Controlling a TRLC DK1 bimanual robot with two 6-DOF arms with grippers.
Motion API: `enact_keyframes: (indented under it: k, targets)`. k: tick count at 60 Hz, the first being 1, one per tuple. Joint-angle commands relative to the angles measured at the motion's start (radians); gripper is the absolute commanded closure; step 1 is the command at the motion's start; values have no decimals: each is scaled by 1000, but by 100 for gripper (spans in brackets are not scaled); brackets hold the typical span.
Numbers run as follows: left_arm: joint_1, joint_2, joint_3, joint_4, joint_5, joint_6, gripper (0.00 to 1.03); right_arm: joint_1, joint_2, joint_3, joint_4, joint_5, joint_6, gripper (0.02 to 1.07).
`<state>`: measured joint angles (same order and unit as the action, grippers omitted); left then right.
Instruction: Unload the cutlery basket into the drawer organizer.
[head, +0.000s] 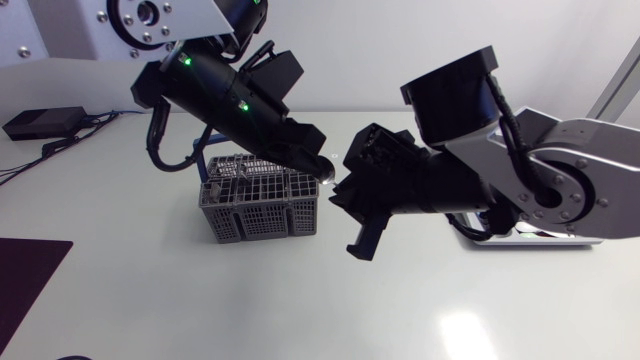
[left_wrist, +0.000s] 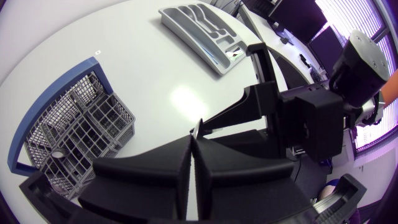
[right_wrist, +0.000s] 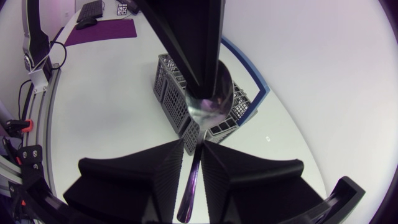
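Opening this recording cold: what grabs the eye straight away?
The left gripper and right gripper meet above the cutlery basket, both clamped on one spoon, at bowl and handle. The drawer organizer lies farther off on the table.

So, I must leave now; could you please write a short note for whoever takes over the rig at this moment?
Left gripper: shut on the spoon at its bowl, in the air near the cutlery basket.
Right gripper: the spoon's handle runs through it; grip unclear.
Drawer organizer: on the table, apart from the basket; some cutlery shows in it.
Done: spoon out of the basket.
To do: probably finish the handover, lay the spoon in the organizer, check the basket for more.
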<state>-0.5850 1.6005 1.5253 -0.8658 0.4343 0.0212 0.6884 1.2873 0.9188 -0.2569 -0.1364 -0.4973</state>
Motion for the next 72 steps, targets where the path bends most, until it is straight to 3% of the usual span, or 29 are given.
enact_keyframes:
  k: [1, 7, 25, 33, 40, 47, 56, 67, 72]
  targets:
    - [-6, 12, -8, 2, 11, -18, 99, -7, 14, 8, 11, -3, 16, 93]
    - [-6, 10, -10, 2, 11, -18, 99, -7, 14, 17, 8, -3, 16, 101]
    - [-6, 4, -10, 1, 11, -18, 98, -12, 15, 26, -7, -5, 17, 101]
    - [-6, 4, 7, 1, 12, -20, 68, -10, 17, 28, -21, -17, 19, 101]
    - [-3, 1, 32, -1, 18, -21, 32, -10, 18, 31, -33, -22, 19, 101]
    - [11, -10, 58, -1, 26, -27, 14, -10, 20, 25, -44, -31, 19, 101]
    - [62, -14, 116, -25, 26, -26, 7, -39, 9, 18, -76, -77, 8, 101]
    - [140, -25, 168, -82, 17, 34, 6, -130, -9, 17, -150, -157, -49, 101]
    - [169, -25, 170, -105, -46, 85, 6, -199, -11, 20, -199, -216, -101, 101]
